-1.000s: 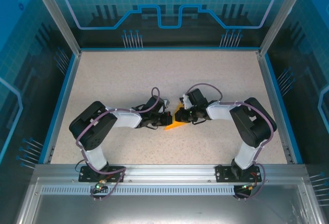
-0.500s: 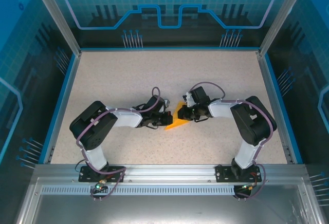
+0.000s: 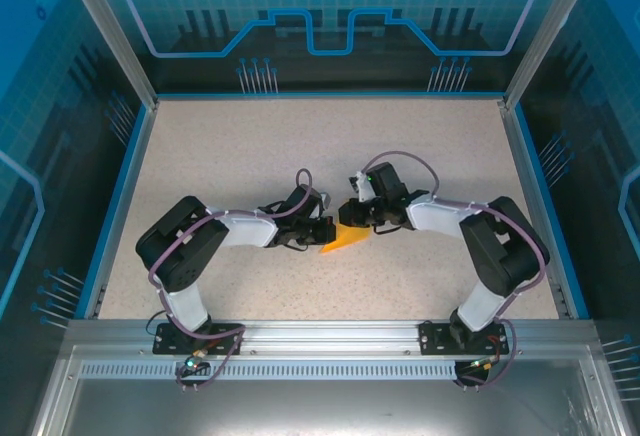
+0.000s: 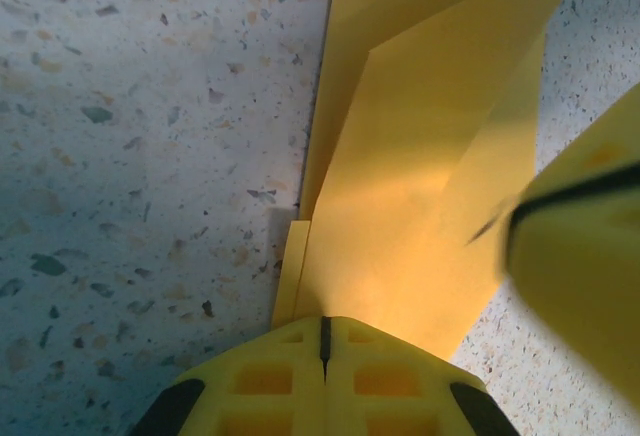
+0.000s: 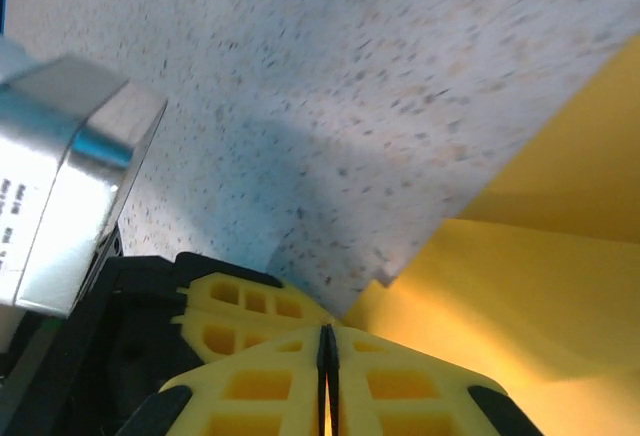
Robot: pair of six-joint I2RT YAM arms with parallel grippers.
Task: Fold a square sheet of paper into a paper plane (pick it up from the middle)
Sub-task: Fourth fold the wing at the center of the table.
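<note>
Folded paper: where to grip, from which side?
Likely the raised flap of the paper, pinched from the side, low over the table. The rest lies flat in creased layers, leaving a top-down tool no edge to get under.

The left arm [image 3: 225,234] and the right arm [image 3: 470,228] are showing one and the same build: bulky black joint housings alternating with smooth white link covers. A thin purplish-grey cable [image 3: 403,159] is looping along each arm, and finer wires are trailing from the flat black base plates [image 3: 186,335]. The left gripper [image 4: 324,322] and the right gripper [image 5: 326,329] are showing yellow plastic fingers [image 5: 258,386] with square moulded pockets, a thin dark seam between them, and rounded black patches at the outer corners.
</note>
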